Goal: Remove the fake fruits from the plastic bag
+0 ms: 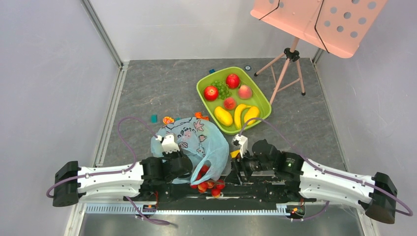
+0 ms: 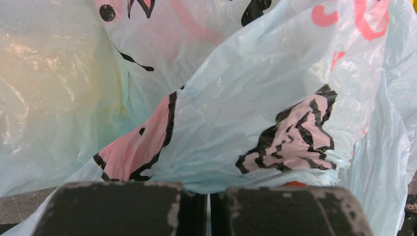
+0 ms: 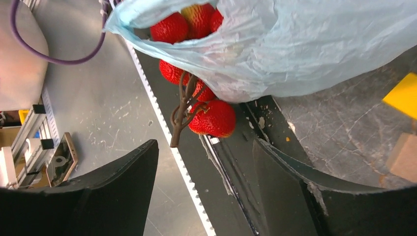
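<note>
The light-blue plastic bag (image 1: 194, 140) with pink-and-dark prints lies between my arms, its mouth toward the near edge. A cluster of red strawberries (image 1: 207, 185) on a brown stem spills out of the mouth onto the black base rail. My left gripper (image 1: 183, 166) is shut on the bag's film (image 2: 236, 123), which fills the left wrist view above the gripper (image 2: 206, 196). My right gripper (image 1: 239, 164) is open and empty, and in its wrist view (image 3: 204, 147) it is just short of the strawberries (image 3: 212, 118), some of which are still inside the bag (image 3: 295, 44).
A green tray (image 1: 260, 96) behind the bag holds apples, grapes, a peach, bananas and yellow fruit. A pink music stand (image 1: 314, 19) on a tripod stands at the back right. Small coloured blocks (image 1: 154, 118) lie near the bag, and a yellow block (image 3: 401, 96) lies beside my right gripper.
</note>
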Motion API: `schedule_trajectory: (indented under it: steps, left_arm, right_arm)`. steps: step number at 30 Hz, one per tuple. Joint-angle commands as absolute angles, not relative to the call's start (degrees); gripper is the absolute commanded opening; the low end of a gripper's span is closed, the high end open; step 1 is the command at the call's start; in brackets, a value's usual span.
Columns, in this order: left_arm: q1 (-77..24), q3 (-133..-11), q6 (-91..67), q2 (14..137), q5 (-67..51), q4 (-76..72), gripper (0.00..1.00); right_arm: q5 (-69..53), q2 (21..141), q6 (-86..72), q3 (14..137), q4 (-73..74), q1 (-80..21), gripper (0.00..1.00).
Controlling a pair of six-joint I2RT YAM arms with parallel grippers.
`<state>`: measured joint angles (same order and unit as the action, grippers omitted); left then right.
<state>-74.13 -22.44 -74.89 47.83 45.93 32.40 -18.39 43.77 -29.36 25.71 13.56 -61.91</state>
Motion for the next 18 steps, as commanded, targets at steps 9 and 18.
schedule_trajectory:
  steps: [9,18]
  left_arm:
    - [-74.4,-22.2,-74.3,47.3,47.5,30.5,0.02]
    - [-74.4,-21.7,-74.5,47.0,47.2,30.5,0.02]
  right_arm:
    - [-13.3,52.5,-34.8,23.6,-2.9,-69.3,0.69]
    - [-6.7,58.7,-35.5,25.7,-5.8,-73.3,0.60]
